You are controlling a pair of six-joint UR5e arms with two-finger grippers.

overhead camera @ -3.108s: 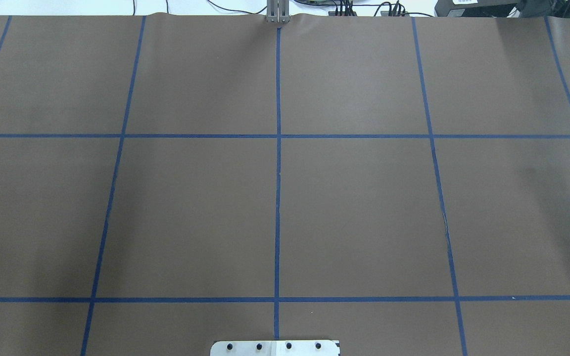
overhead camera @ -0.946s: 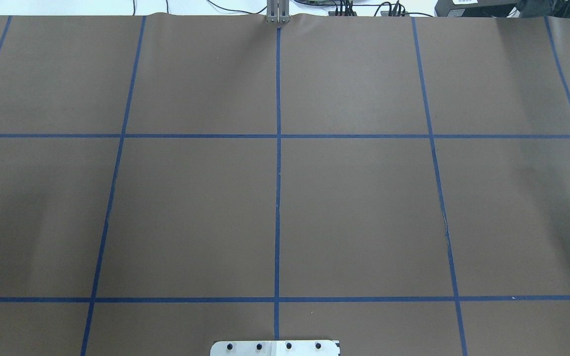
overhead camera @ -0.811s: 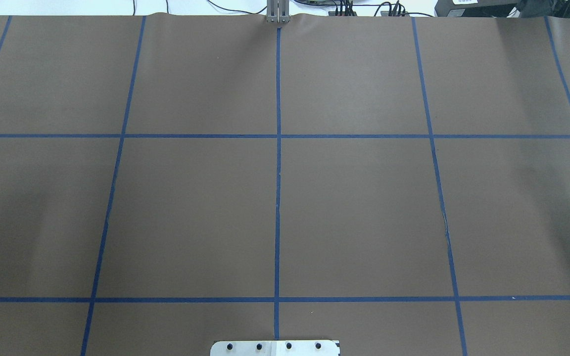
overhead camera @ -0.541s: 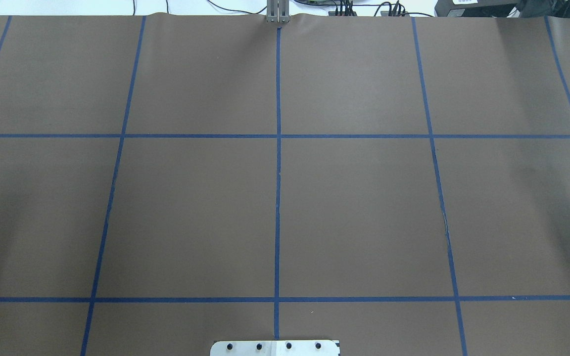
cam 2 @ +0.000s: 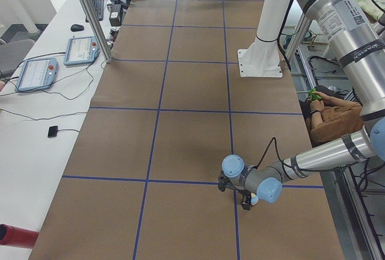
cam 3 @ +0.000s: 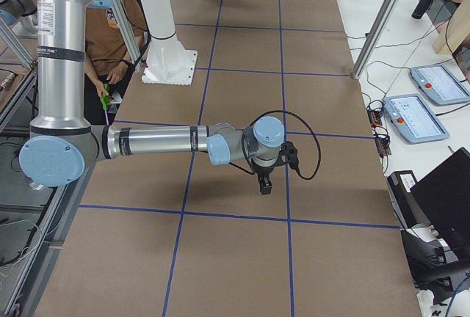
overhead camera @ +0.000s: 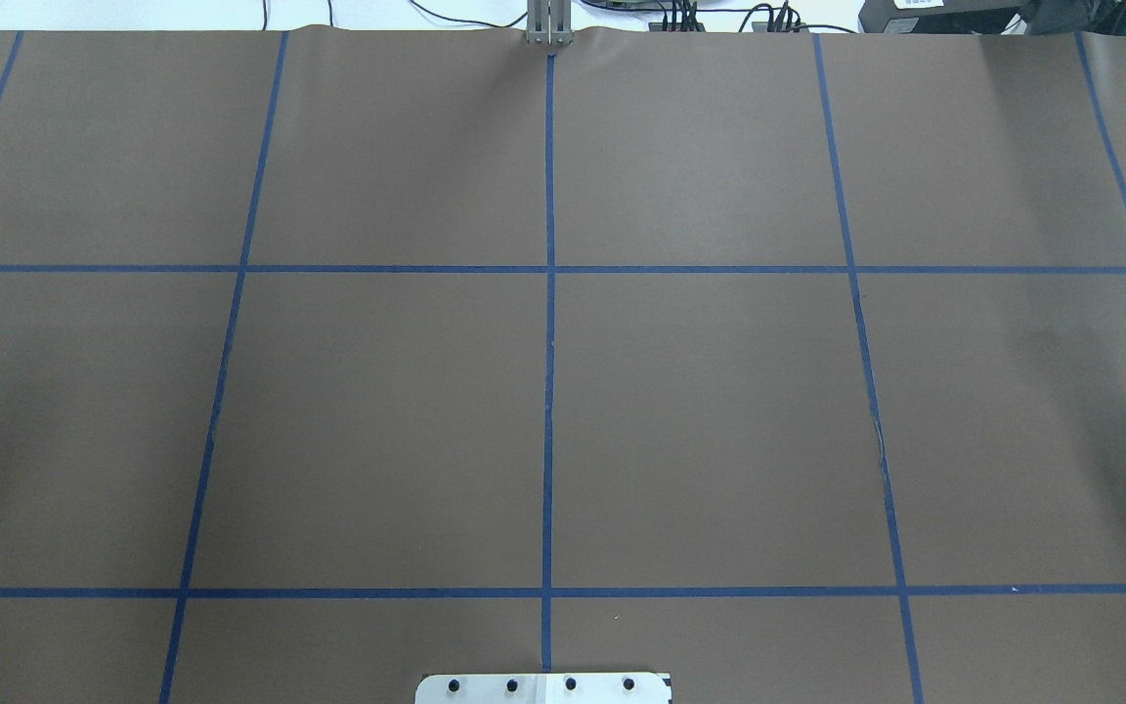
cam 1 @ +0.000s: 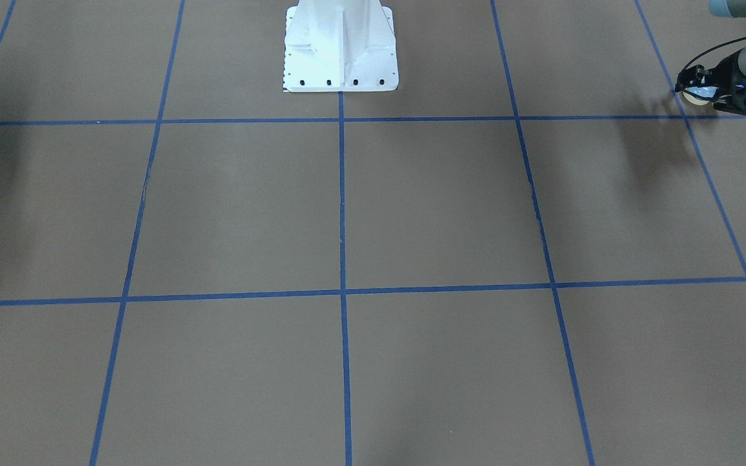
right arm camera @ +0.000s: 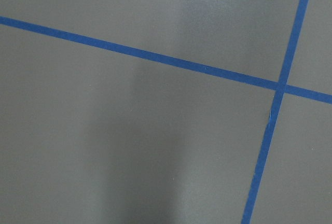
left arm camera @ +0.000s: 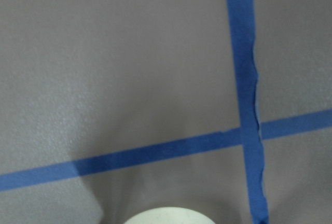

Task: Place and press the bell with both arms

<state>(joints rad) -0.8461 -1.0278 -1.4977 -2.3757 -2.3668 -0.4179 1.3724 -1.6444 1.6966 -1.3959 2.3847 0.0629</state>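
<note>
My left gripper (cam 1: 693, 90) is at the table's far left end, low over the brown mat, and is open over the bell (cam 1: 695, 97), which shows as a small cream and light-blue shape between the black fingers. The exterior left view shows this gripper (cam 2: 240, 195) with the bell (cam 2: 254, 200) under it. In the left wrist view only a cream rounded edge of the bell (left arm camera: 168, 217) shows at the bottom. My right gripper (cam 3: 264, 183) hangs over the mat at the right end; it is open.
Blue tape lines (overhead camera: 549, 293) divide the brown mat into squares. The white pedestal (cam 1: 340, 45) stands at the robot's side of the table. Tablets (cam 2: 81, 49) lie on the side bench. A seated person (cam 2: 331, 118) is behind the robot.
The overhead view shows no arm and no bell throughout. The soft shadows at its left and right edges have shifted a little, and a tiny dark tip has appeared at the right edge.
</note>
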